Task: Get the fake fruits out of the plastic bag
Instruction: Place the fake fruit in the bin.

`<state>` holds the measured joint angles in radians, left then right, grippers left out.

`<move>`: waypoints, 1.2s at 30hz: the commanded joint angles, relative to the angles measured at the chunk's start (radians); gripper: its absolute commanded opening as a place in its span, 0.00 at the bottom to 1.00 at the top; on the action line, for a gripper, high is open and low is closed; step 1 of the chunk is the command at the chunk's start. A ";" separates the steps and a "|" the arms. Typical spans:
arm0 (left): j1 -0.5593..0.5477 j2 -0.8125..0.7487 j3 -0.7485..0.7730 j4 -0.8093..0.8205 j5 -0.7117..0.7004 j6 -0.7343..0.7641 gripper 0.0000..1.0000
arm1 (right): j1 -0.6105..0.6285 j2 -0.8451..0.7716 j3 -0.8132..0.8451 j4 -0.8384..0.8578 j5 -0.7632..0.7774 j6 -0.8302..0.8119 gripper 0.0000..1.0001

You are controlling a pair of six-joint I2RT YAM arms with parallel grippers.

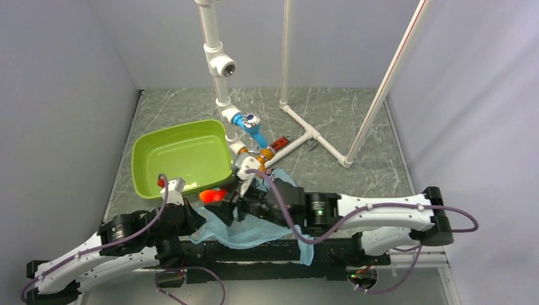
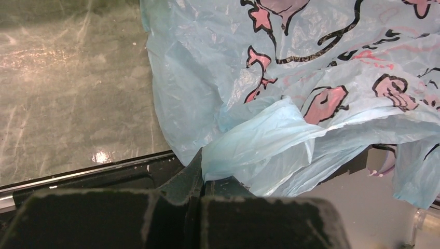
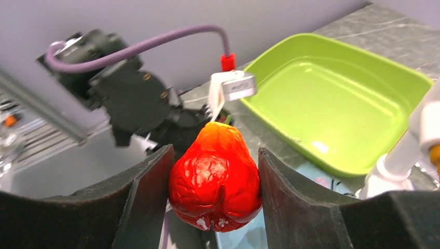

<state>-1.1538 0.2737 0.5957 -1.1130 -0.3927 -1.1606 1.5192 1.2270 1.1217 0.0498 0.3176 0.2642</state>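
The light-blue plastic bag [image 2: 290, 78] with pink-and-black motifs lies crumpled at the table's near edge [image 1: 245, 232]. My left gripper [image 2: 203, 174] is shut on a fold of the bag's edge; it also shows in the top view [image 1: 191, 219]. My right gripper [image 3: 214, 187] is shut on a red, pear-shaped fake fruit [image 3: 215, 176] and holds it above the bag, near the tub's near corner [image 1: 213, 196]. The dark grapes and the green oval fruit are not in view.
A lime-green tub [image 1: 181, 155] stands just behind the grippers and also shows in the right wrist view [image 3: 337, 98]. A white PVC pipe frame [image 1: 305, 127] with blue and orange fittings stands at centre back. The left arm's wrist [image 3: 135, 98] is close in front of the held fruit.
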 commanded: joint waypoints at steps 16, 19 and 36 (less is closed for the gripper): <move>-0.005 -0.247 0.043 -0.131 -0.036 -0.079 0.00 | -0.084 0.639 0.710 -0.188 0.404 -0.305 0.00; -0.005 -0.270 0.041 -0.128 -0.040 -0.082 0.00 | -0.138 0.699 0.769 -0.213 0.372 -0.291 0.00; -0.004 -0.165 0.052 -0.106 -0.039 -0.038 0.00 | -0.279 1.009 1.008 -0.327 0.284 -0.269 0.73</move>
<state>-1.1538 0.0849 0.6167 -1.2385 -0.4171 -1.2179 1.2430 2.2402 2.0819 -0.2474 0.6075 -0.0082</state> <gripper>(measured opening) 0.012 0.620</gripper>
